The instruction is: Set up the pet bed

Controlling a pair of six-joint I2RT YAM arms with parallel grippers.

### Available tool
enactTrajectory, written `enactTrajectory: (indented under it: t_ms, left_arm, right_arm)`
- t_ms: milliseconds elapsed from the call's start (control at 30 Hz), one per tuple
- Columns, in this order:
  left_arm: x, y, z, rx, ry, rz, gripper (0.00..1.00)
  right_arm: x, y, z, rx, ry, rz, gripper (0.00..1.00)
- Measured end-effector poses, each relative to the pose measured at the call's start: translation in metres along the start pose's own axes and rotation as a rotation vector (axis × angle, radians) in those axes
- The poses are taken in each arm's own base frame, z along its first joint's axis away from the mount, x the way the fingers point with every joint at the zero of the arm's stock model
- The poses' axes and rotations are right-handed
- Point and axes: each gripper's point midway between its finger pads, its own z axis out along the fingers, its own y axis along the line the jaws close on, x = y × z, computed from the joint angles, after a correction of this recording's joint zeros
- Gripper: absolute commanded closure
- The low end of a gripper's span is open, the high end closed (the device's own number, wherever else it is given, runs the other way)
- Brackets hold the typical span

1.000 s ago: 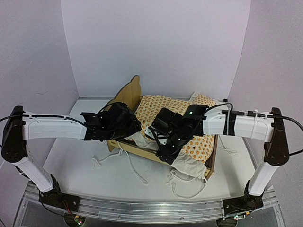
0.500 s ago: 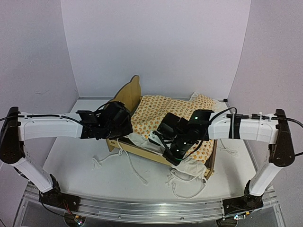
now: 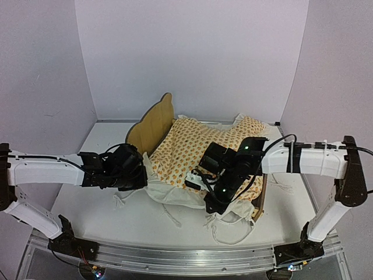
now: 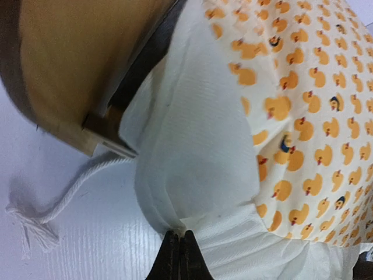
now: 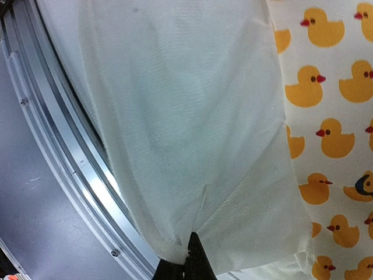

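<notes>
**Set-up of the pet bed: state of progress**

- Pet bed [image 3: 145, 132]: stands on the counter [image 3: 87, 207] between the two arms. Its headboard [image 3: 155, 115] is at the far-left end and its footboard [image 3: 261, 198] at the near-right end. The frame looks fully put together as far as it can be seen.
- Bedding [image 3: 198, 146]: duck print with a white ruffle, laid over the pet bed and hiding its base. The near edge spills over the pet bed's near side onto the counter, rumpled and not squared up.
- Left gripper [image 4: 179, 244]: clenched on a pinch of the white ruffle, just off the pet bed's near corner at the headboard end.
- Right gripper [image 5: 185, 258]: clenched on a fold of the white fabric, along the pet bed's near side toward the footboard.
- Cords [image 3: 169, 217]: white ties lying loose on the counter in front of the pet bed's near side, not fastened.
- Judged done: the frame is in place and the bedding is on it.
- Judged left: draw the near edge straight, seat the bedding inside the frame, and deal with the ties.
- Unclear: a duck-print bulge at the pet bed's far footboard corner may be a pillow, but this cannot be told.
</notes>
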Motion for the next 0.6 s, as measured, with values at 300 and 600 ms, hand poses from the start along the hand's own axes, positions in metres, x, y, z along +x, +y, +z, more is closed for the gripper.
enactTrajectory:
  t_ms: [300,600]
  left_arm:
    - [0.029,0.05,0.013,-0.126,0.026,-0.018,0.43]
    - [-0.01,0.054,-0.061,0.064,-0.183,-0.022,0.17]
  right_arm:
    - [0.018,-0.008,0.03,0.018,0.099,0.094,0.28]
    - [0.041,-0.034,-0.093,0.15,-0.212,0.147,0.02]
